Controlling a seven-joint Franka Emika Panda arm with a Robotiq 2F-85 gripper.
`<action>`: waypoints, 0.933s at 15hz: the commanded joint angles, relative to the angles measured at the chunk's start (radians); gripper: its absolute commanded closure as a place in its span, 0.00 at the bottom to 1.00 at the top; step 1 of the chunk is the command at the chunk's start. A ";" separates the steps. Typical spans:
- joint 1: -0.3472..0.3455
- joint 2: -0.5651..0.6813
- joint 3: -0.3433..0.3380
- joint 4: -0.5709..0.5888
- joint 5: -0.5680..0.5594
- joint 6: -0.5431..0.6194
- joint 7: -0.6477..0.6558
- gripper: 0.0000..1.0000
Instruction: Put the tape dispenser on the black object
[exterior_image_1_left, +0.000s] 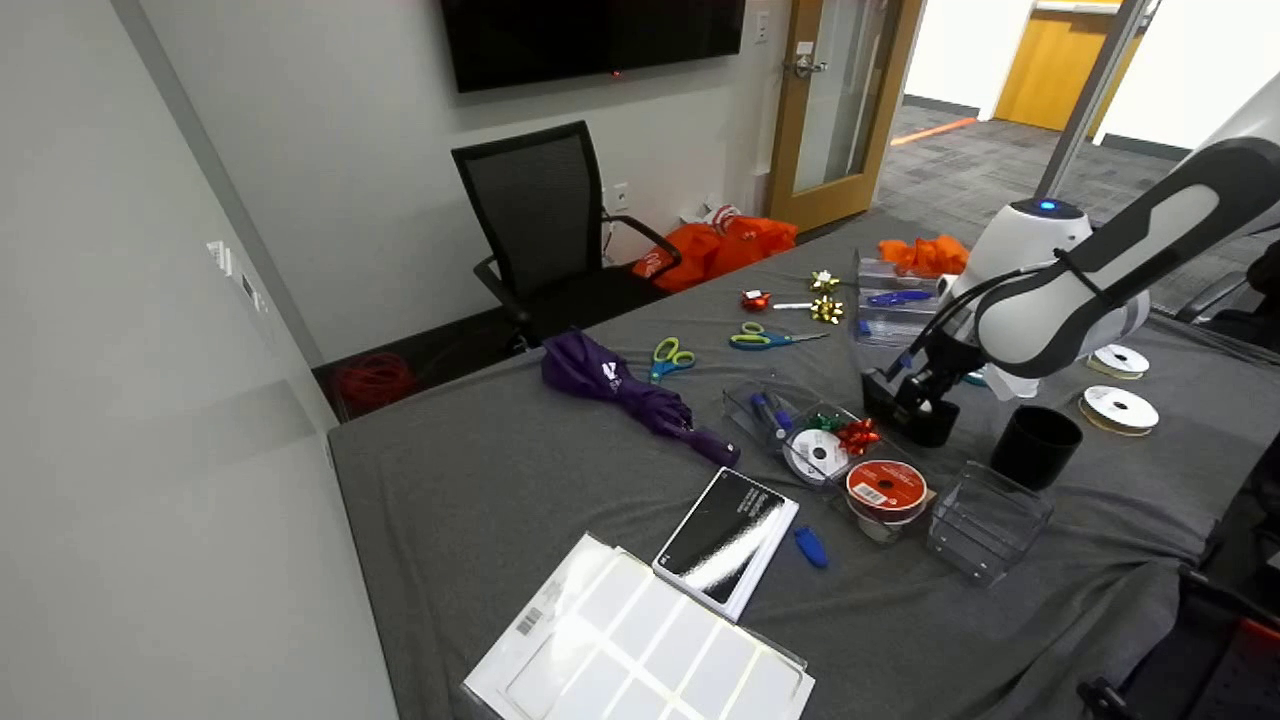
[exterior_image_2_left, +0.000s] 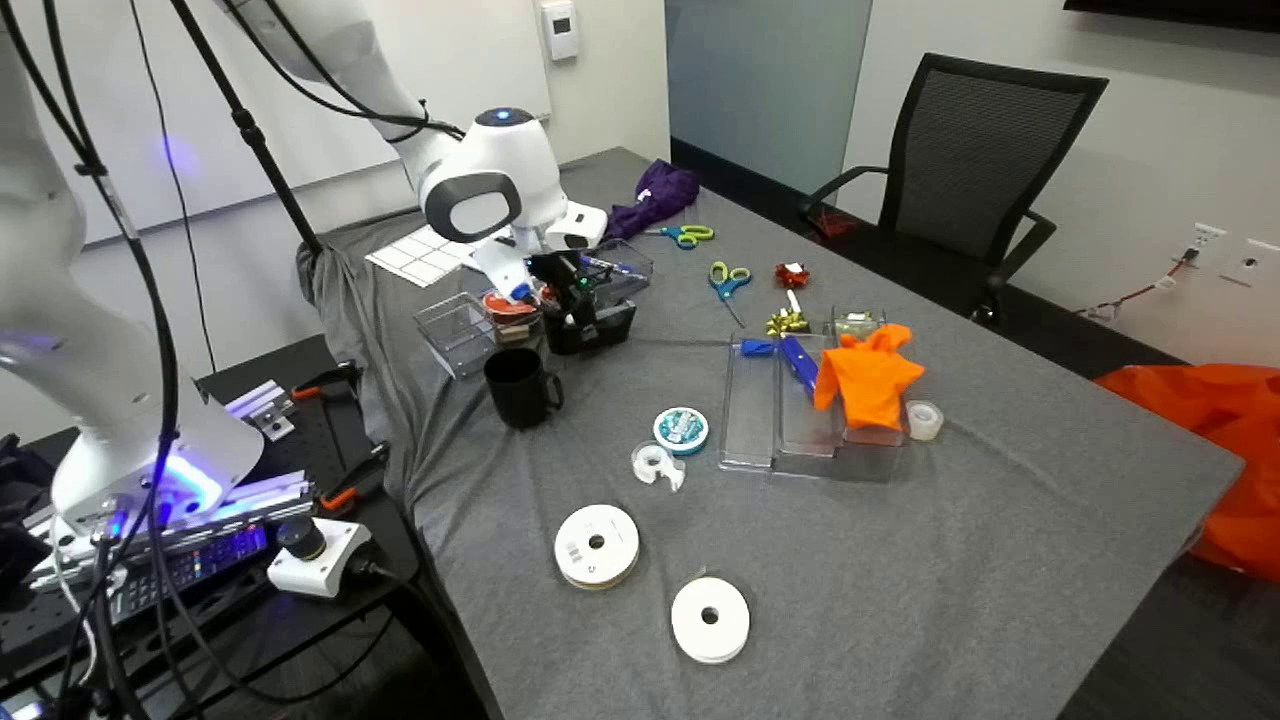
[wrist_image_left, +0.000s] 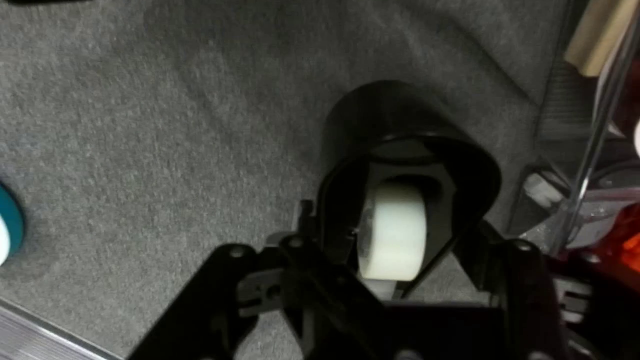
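Observation:
The tape dispenser (wrist_image_left: 397, 227) is black with a pale tape roll inside, in the lower middle of the wrist view. In both exterior views it is a dark shape (exterior_image_1_left: 933, 425) (exterior_image_2_left: 608, 326) under my gripper (exterior_image_1_left: 915, 398). My gripper's fingers (wrist_image_left: 392, 240) stand on either side of its body, close against it. Whether they press on it I cannot tell; parts of the fingertips are hidden. A box with a glossy black top (exterior_image_1_left: 728, 530) lies towards the front in an exterior view. A black mug (exterior_image_1_left: 1036, 447) (exterior_image_2_left: 520, 388) stands beside the dispenser.
A clear tray (exterior_image_1_left: 745, 400) with pens, bows and ribbon adjoins the dispenser; its edge shows in the wrist view (wrist_image_left: 582, 195). A red ribbon spool (exterior_image_1_left: 886, 487) and a clear bin (exterior_image_1_left: 990, 525) stand nearby. A purple umbrella (exterior_image_1_left: 640, 395) lies beyond. A white tape ring (exterior_image_2_left: 655, 462) lies loose.

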 joint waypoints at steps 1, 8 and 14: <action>0.046 -0.127 -0.019 -0.045 0.020 -0.067 0.067 0.59; 0.096 -0.298 0.055 -0.062 0.167 -0.195 0.108 0.59; 0.210 -0.395 0.133 -0.039 0.261 -0.197 0.085 0.59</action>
